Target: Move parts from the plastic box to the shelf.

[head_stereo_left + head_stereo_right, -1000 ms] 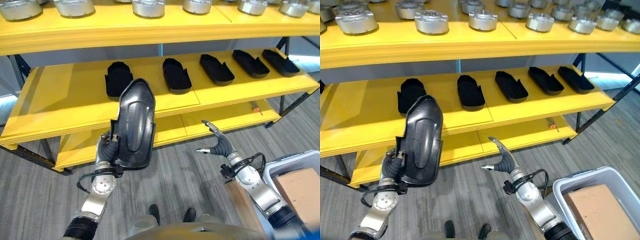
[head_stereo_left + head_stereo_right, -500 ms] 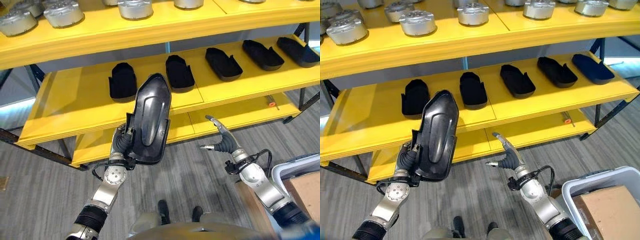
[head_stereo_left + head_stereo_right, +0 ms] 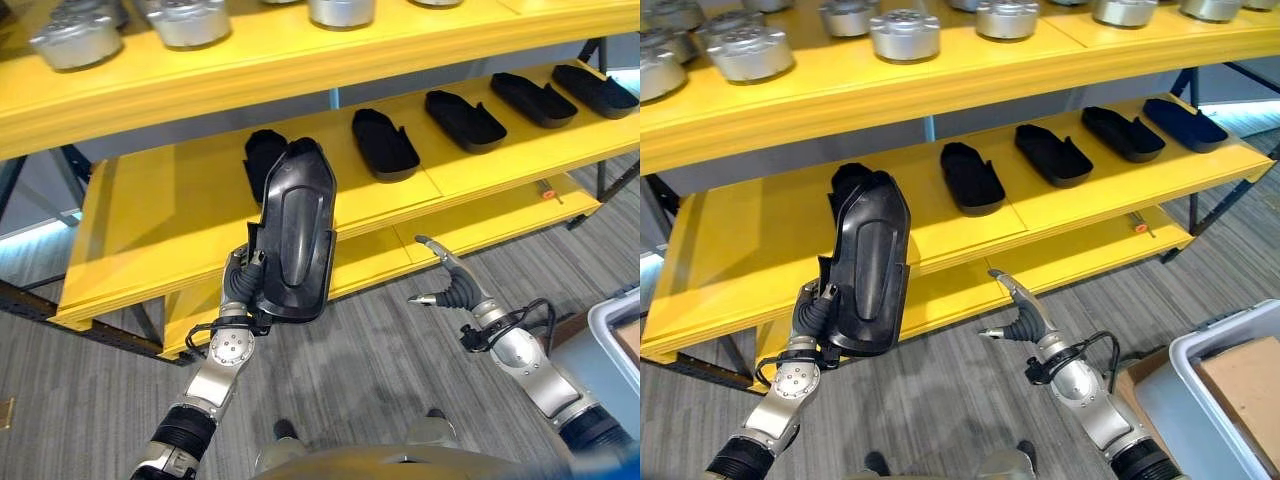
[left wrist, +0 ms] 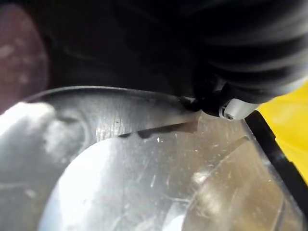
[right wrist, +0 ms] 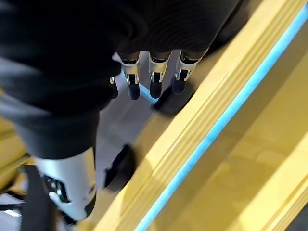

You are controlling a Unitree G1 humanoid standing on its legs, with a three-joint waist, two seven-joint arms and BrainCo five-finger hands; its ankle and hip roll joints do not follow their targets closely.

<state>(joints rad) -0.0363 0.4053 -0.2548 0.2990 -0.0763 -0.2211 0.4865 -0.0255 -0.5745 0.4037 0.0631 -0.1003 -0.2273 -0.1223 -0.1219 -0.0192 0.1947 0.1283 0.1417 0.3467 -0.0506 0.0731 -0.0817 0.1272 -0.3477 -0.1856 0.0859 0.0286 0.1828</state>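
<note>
Left hand (image 3: 238, 290) grips a long black moulded part (image 3: 293, 232) at its lower end, fingers curled round the edge, and holds it upright in front of the yellow shelf (image 3: 150, 220). Part's upper tip overlaps the middle level of the shelf, directly before another black part (image 3: 262, 157) lying there. Its glossy inner face shows close up in the left wrist view (image 4: 144, 178).

Right hand (image 3: 449, 288) is raised to the right of the held part, well apart from it, fingers extended and thumb spread, grasping nothing. It hovers over the grey floor (image 3: 380, 370) in front of the lowest shelf level.

Beyond the right hand, four further black parts (image 3: 386, 145) lie in a row along the middle level, spaced apart. Above them, silver round metal parts (image 3: 905, 33) stand on the top level. Plastic box (image 3: 1200, 400) sits at the far right of the right hand, with a brown cardboard piece (image 3: 1245, 385) inside.
</note>
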